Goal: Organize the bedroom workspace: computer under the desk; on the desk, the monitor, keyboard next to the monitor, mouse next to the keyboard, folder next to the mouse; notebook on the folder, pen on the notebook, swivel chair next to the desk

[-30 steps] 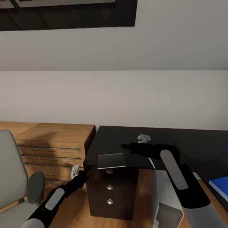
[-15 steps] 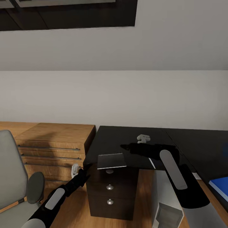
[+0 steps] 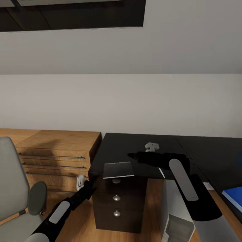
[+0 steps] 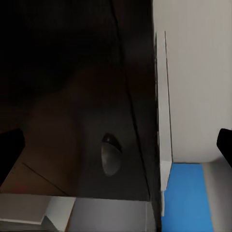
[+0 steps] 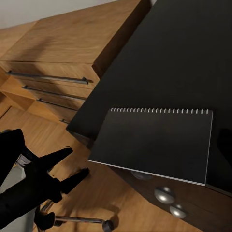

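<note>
A: Where was the notebook point(image 3: 118, 169)?
B: At lower centre of the head view, flat on the black counter point(image 3: 134, 151), its near edge overhanging above the dark drawer unit point(image 3: 119, 205)

A: And the jaws?
B: The right gripper point(image 3: 131, 156) hovered over the counter just beside the notebook; I couldn't tell its spread. The left gripper point(image 3: 88, 185) hung lower left, jaws parted, empty. A blue folder point(image 3: 233, 198) lay at far right

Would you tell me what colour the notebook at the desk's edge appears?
The notebook appears dark grey, with a pale spiral edge; the right wrist view shows it best.
</note>
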Available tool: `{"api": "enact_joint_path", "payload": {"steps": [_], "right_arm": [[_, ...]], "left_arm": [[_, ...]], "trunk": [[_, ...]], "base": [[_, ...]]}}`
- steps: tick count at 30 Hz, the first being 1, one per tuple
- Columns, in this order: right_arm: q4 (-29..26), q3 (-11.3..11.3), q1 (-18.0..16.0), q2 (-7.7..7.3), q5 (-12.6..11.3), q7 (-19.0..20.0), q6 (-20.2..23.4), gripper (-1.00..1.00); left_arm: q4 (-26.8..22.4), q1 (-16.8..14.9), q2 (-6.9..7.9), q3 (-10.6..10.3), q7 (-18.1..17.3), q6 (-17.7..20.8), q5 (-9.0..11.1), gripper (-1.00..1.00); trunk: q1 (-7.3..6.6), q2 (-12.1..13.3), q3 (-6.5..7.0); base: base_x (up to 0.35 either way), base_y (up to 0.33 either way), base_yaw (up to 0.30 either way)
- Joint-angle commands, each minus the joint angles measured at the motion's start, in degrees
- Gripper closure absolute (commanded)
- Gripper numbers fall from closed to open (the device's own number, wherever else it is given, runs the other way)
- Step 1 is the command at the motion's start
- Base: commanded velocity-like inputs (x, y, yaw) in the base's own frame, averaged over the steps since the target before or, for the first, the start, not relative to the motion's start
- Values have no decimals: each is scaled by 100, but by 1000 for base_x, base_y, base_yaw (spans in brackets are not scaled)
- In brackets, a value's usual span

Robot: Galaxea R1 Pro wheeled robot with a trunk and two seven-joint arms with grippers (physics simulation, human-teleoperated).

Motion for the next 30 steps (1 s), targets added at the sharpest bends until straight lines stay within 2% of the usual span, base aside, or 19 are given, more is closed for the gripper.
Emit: {"api": "enact_joint_path", "payload": {"steps": [1, 6, 10, 18, 24, 30], "right_arm": [[-5, 9, -5, 0, -54, -72, 10, -100], [-5, 21, -7, 10, -51, -96, 10, -100], [-5, 59, -12, 11, -51, -100, 10, -100], [-5, 92, -12, 11, -51, -95, 10, -100], [-5, 125, -13, 17, -51, -94, 10, -100], [-5, 317, -14, 16, -44, -104, 10, -100]], "left_arm": [[57, -3, -39, -2, 14, 30, 66, -100], [137, -2, -96, 5, 12, 32, 74, -100], [153, -2, -103, 17, 5, 41, 72, -100], [161, -54, -123, 13, 50, 50, 67, -100], [157, -222, -279, 6, 296, 53, 70, -100], [160, -343, -362, 7, 354, 53, 57, -100]], "trunk": [[-1, -3, -6], [-1, -3, -6], [-1, -3, -6], [-1, -3, -6], [-1, -3, -6], [-1, -3, -6]], "base": [[0, 0, 0], [0, 0, -90], [0, 0, -183], [0, 0, -38], [0, 0, -4], [0, 0, -34]]}}
